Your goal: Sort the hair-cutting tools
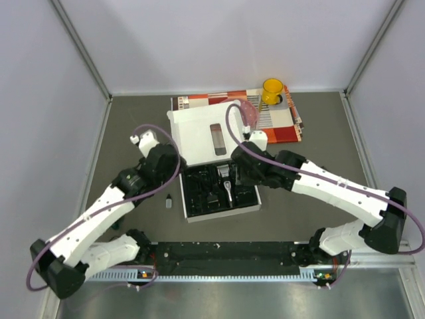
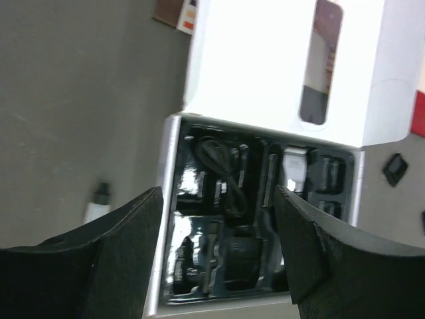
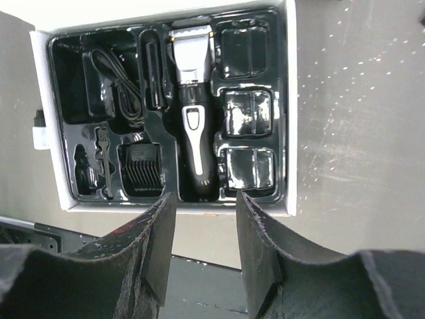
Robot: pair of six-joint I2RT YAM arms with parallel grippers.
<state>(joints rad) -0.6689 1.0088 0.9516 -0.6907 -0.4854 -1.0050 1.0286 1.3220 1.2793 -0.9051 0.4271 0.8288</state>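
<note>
Grey table [image 1: 299, 199]: my left fingers [image 2: 119, 246], wide and empty above the tray [image 3: 249, 113], I should bring left and down to the small bottle beside the box; right fingers [image 3: 156, 246] part-spread, empty.

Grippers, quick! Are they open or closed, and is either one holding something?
Left gripper: open, holding nothing.
Right gripper: open, holding nothing.

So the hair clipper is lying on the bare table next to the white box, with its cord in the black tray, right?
Not quite. The clipper lies in the long middle slot of the black tray inside the white box, not beside the box. The right wrist view shows this plainly. The cord is indeed in the tray.
</note>
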